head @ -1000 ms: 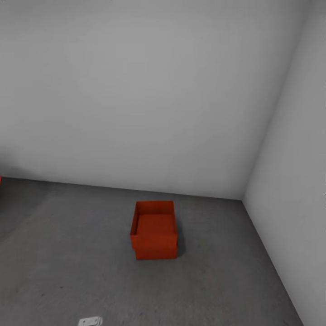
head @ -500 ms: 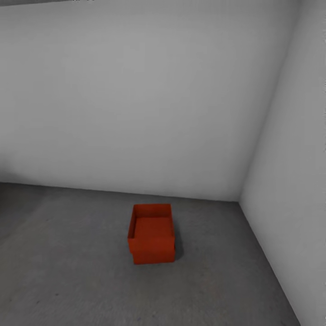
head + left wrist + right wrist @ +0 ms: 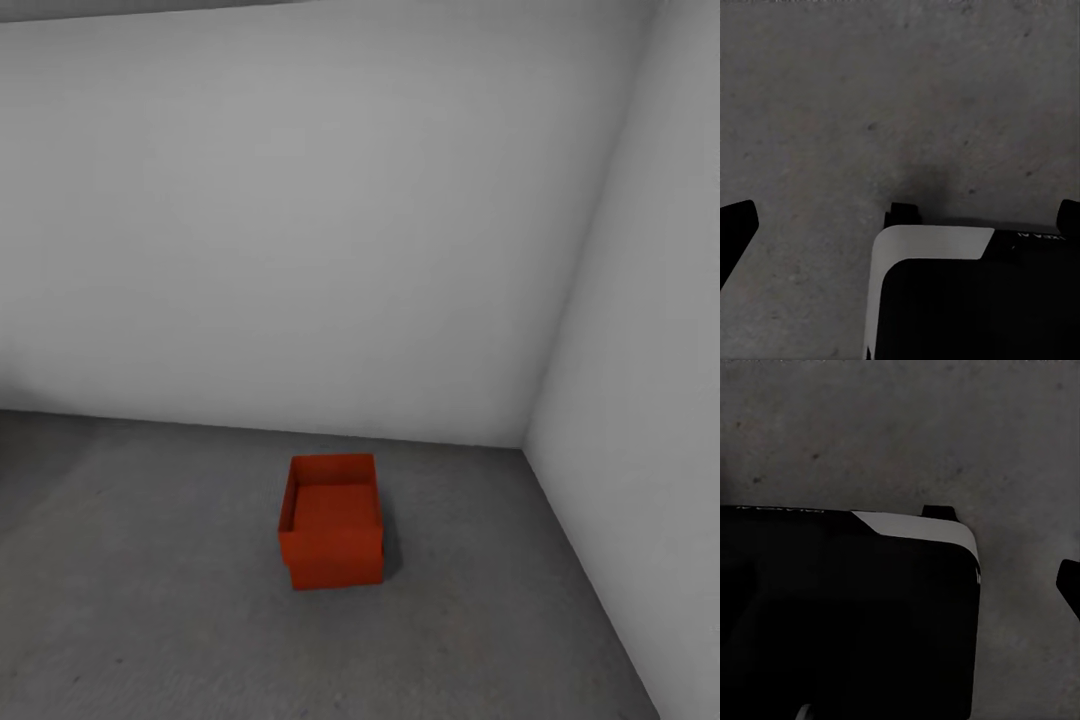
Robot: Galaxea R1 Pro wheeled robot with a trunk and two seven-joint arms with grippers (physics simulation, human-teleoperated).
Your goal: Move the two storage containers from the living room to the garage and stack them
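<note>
- Storage containers (image 3: 333, 520): the two orange-red bins appear already nested, one seated inside the other, the upper one's rim set slightly off the lower one's front edge. They stand on the garage floor (image 3: 150, 600), near the corner where the back wall (image 3: 300, 230) meets the side wall (image 3: 640, 380), touching neither.
- Step in hand, as I judge it: the stack looks done, so the job is to back away cleanly without nudging it, and check that the top bin sits level.
- Left end effector (image 3: 810, 221): a dark fingertip at each edge of the wrist view with bare concrete between, so it is spread and holds nothing.
- Right end effector: only one dark tip shows beside the robot's dark body; I cannot tell its state.
- Against the earlier head frames: the whole view has shifted, so the camera moved. The bins look about the same size and sit a little lower, a strip of ceiling (image 3: 150, 8) shows, and the white object at the lower edge and the red sliver at the left edge are out of view.
</note>
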